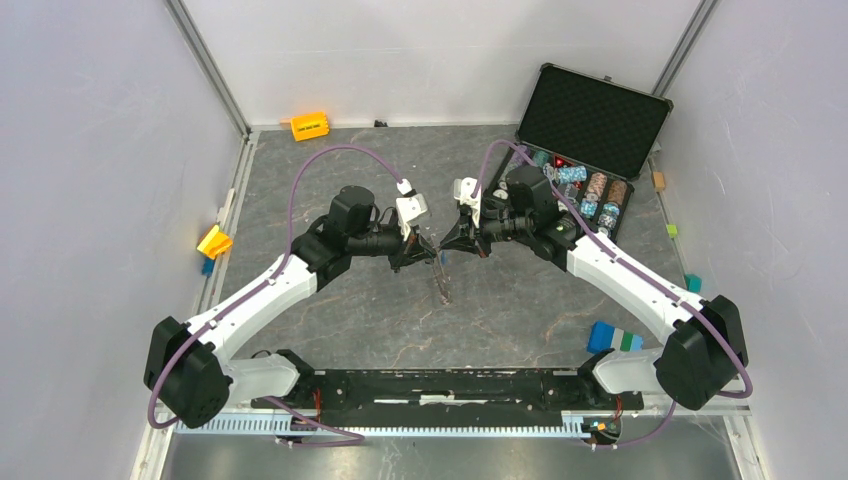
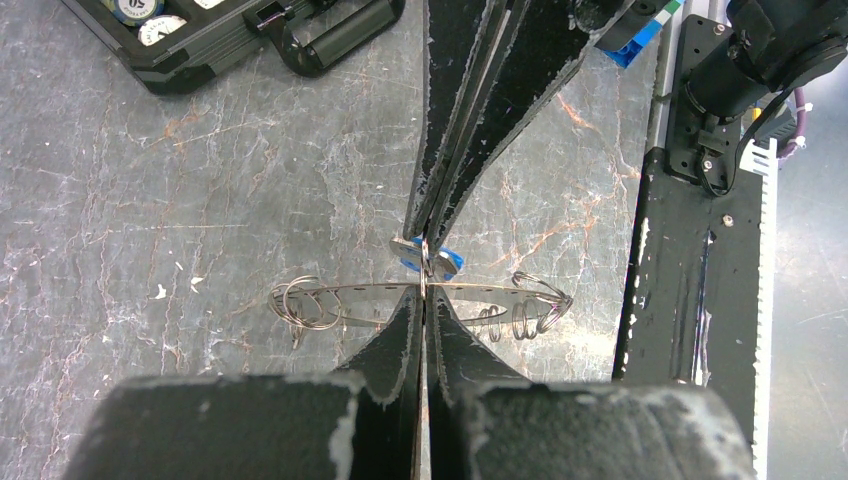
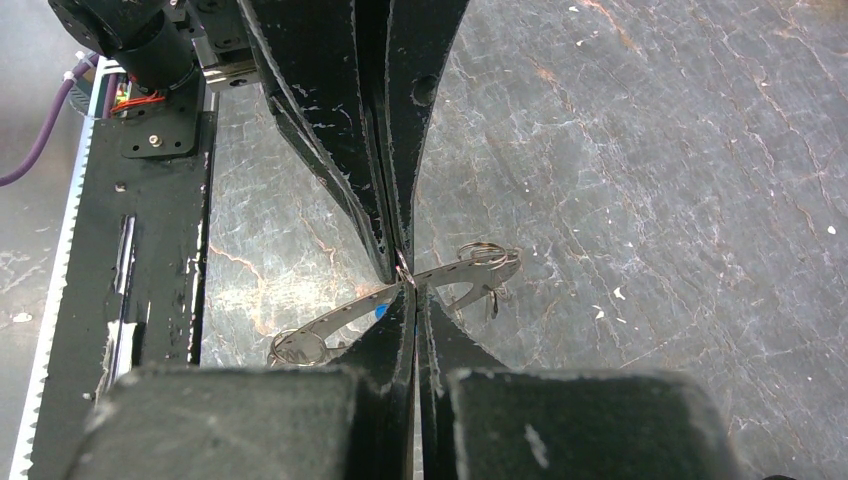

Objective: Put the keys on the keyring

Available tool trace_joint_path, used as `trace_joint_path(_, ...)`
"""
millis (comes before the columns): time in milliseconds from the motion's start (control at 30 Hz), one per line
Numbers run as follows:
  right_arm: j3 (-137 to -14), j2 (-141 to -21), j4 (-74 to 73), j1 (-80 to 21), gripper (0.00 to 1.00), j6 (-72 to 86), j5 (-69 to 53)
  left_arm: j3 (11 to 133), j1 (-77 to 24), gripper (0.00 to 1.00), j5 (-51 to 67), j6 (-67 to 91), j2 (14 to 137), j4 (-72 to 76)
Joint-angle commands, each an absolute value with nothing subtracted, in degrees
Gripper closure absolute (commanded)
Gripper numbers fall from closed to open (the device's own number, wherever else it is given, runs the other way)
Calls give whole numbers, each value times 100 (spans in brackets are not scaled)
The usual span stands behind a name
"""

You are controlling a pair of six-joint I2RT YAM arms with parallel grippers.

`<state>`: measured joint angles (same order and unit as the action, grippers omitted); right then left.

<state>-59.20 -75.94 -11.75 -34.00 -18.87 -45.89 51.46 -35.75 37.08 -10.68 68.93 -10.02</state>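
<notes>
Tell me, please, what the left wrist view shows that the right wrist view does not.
Only the left wrist view: a black case with chips at top left, a blue block, and a clear look at the key's blue head at the right pincer's tips. Only the right wrist view: red wires by an arm base. Both: the left pincer and right pincer shut, meeting tip to tip at the keyring, with its small wire rings, the marbled table, the black base rail and a purple cable.

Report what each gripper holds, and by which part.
Left gripper pinches the thin metal keyring hoop mid-span. The right gripper apparently pinches a small blue-headed key by its plastic head.
</notes>
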Motion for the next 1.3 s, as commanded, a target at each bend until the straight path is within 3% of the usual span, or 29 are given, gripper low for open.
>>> trace_joint_path(0, -6171, -7642, -946, -3378, 100, -1861, -4360, 5195, -3621, 98, 4061, -1185, 6708, -694)
trace_joint_path(1267, -6160, -7726, -988, -3287, 100, -1920, -4344, 5098, -3621, 98, 4033, -1144, 6556, -502)
